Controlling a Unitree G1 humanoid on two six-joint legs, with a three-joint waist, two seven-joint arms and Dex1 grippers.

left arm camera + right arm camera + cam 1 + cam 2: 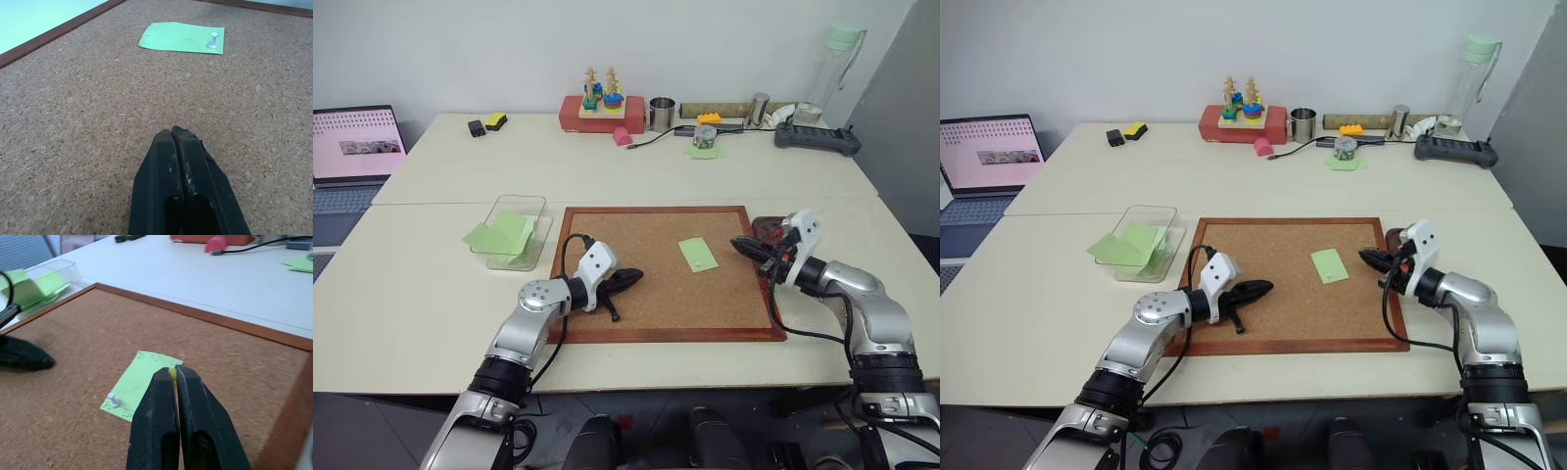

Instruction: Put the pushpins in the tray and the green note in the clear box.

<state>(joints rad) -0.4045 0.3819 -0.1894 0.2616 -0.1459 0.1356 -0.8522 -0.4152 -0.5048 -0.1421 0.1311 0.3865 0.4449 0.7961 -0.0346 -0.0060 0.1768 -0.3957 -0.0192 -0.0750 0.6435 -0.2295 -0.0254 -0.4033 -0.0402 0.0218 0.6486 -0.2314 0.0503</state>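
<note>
The green note [698, 255] lies flat on the corkboard [626, 245], right of centre, with a small pale-headed pushpin [113, 400] still stuck in one end. My right gripper [741, 244] hovers over the board's right edge, shut on a yellow pushpin [172, 374] that shows as a sliver between its fingertips. Just behind that gripper is the dark reddish-brown tray [766, 229], partly hidden by it. My left gripper [632, 279] is shut and empty, low over the board's near left part. The clear box [521, 227] stands left of the board with green slips inside.
One green slip [481, 237] hangs over the box's left side. A laptop [352, 145] sits at the far left. Along the back are a red toy block [602, 110], a metal cup [662, 113], a black controller [818, 137] and a bottle [837, 69].
</note>
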